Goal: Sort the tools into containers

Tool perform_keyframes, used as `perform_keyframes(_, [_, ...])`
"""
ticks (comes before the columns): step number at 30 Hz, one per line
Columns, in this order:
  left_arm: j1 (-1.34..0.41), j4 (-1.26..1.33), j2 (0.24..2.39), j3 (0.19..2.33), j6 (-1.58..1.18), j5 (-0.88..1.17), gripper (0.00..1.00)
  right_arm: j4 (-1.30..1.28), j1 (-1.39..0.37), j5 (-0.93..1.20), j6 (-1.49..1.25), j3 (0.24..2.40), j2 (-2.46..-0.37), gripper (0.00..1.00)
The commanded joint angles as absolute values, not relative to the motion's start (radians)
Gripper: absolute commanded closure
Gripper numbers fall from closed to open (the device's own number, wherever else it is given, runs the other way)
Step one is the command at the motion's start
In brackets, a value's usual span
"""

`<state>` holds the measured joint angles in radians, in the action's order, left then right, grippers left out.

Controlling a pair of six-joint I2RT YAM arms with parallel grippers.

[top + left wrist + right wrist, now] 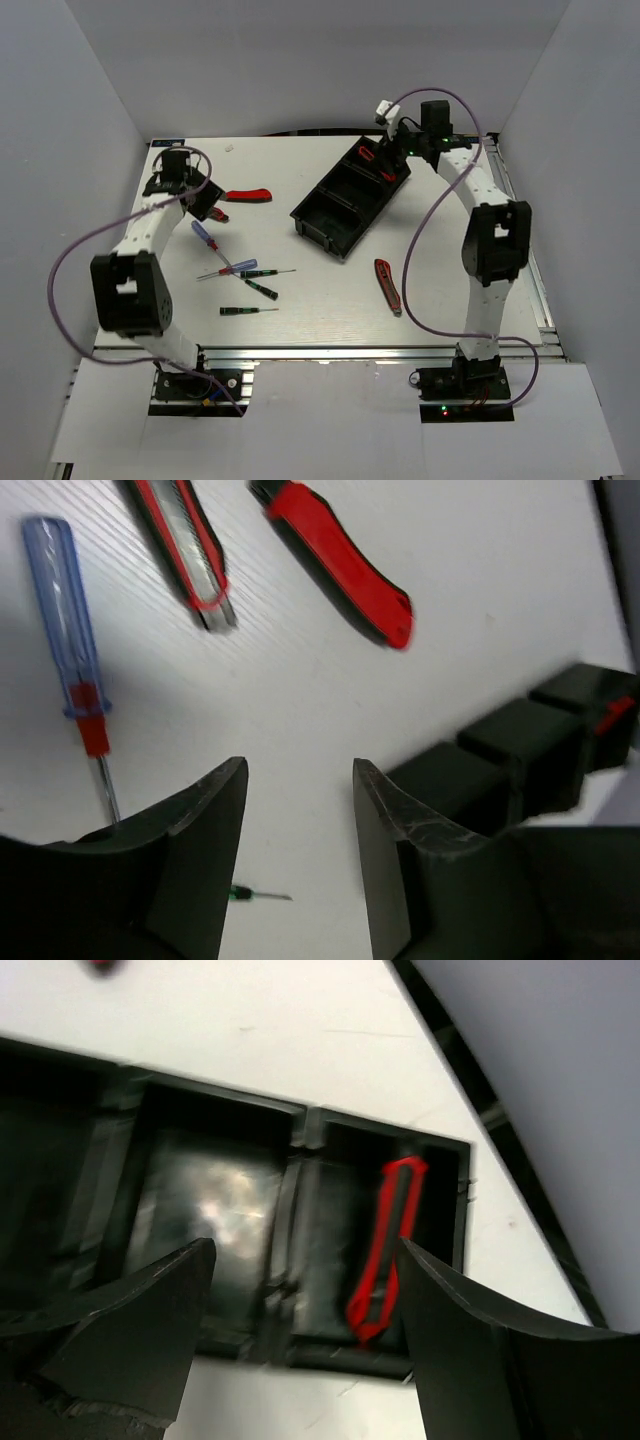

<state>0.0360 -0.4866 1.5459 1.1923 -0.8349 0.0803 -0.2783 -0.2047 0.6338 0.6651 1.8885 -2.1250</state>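
Nearest the arm bases, on the white table (330, 325), a black-green screwdriver (248, 310) lies alone, its shaft pointing right. Just beyond it, more thin screwdrivers (262, 288) lie loosely together: two further black-green ones and a blue-handled one. Some may cross or touch, though the top view is too small to say which. Off to the right, well apart from that cluster, a red-and-black utility knife (388, 286) lies on the table between the tray and the right arm's base.

Farther back on the left, a blue-red screwdriver (207, 236) lies just beside the left gripper (300, 770). This gripper hangs over bare tabletop with its jaws part open and nothing between them. In its wrist view the blue-red screwdriver lies left of the fingers (200, 820), and two red-and-black handles (340, 565) lie beyond them, splaying apart. The top view shows two red-and-black utility knives just right of this gripper.

Past the middle of the table the long black tray (322, 236) sits at a slant, its three compartments running toward the far right corner. Over its farthest compartment hovers the right gripper (305, 1250), jaws wide open and empty. Below it, another utility knife (385, 1260) lies flat inside that end compartment, toward one side wall.
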Motion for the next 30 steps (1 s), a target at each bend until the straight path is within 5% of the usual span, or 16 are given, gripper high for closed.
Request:
perform_keyframes(1, [0.034, -0.675, 1.687, 1.372, -0.801, -0.083, 0.41, -0.437, -0.201, 0.775, 0.733, 1.76, -1.948, 0.21])
perform_keyframes(4, [0.051, -0.755, 1.83, 1.521, -0.747, -0.12, 0.26, -0.419, -0.192, 0.785, 0.726, 1.61, -1.844, 0.21])
perform_keyframes(8, [0.09, -0.824, 1.979, 1.678, -0.736, -0.109, 0.22, -0.406, -0.166, 0.801, 0.69, 1.481, -1.75, 0.21])
perform_keyframes(30, [0.129, -0.89, 2.35, 2.0, -0.729, -0.166, 0.39, -0.42, -0.052, 0.815, 0.66, 1.309, -1.629, 0.21])
